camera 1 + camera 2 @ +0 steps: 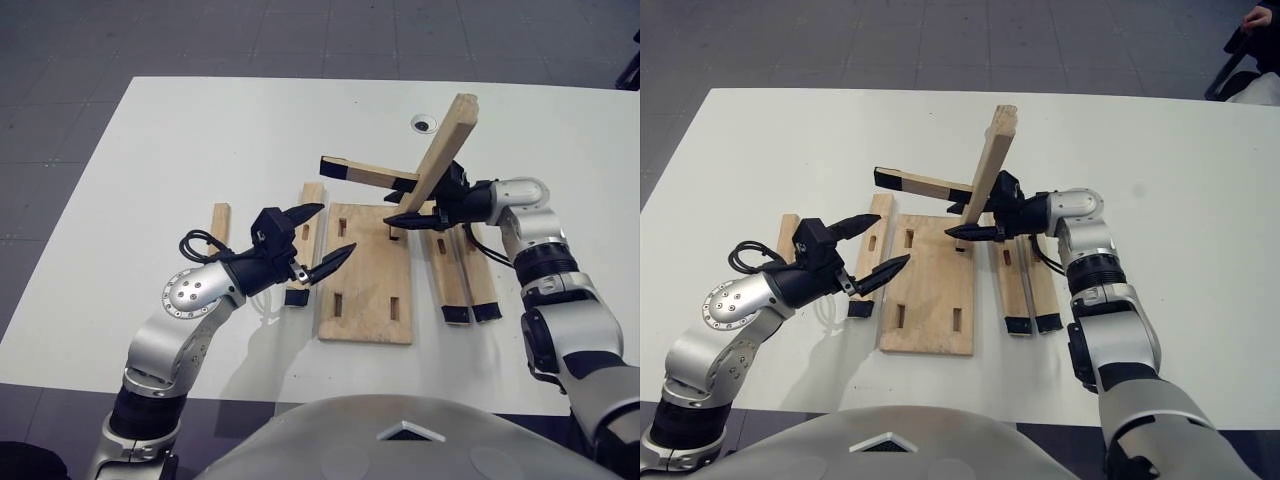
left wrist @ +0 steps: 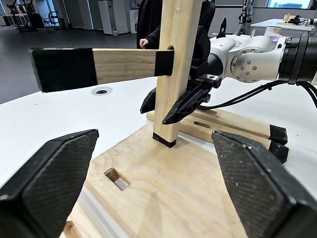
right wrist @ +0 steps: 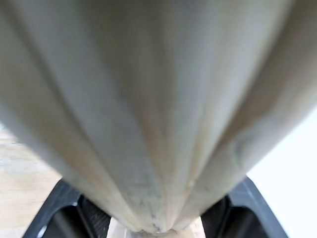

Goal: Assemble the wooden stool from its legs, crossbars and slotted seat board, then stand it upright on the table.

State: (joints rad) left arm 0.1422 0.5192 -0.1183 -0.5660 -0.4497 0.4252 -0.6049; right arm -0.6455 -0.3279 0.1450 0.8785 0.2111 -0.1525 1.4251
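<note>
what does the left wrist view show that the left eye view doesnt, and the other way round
Left wrist view adds: a close look at the black foot of the upright leg touching the seat board. Left eye view adds: the loose piece left of the board and the board's near edge. Both: right gripper shut on that leg, its crossbar, open left gripper, two legs right of the board.

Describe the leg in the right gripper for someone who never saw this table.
On the white table lies the slotted seat board. At its far right corner one leg stands tilted, held by the right gripper. Unlike the legs lying flat beside the board, it carries a crossbar with a black end.
</note>
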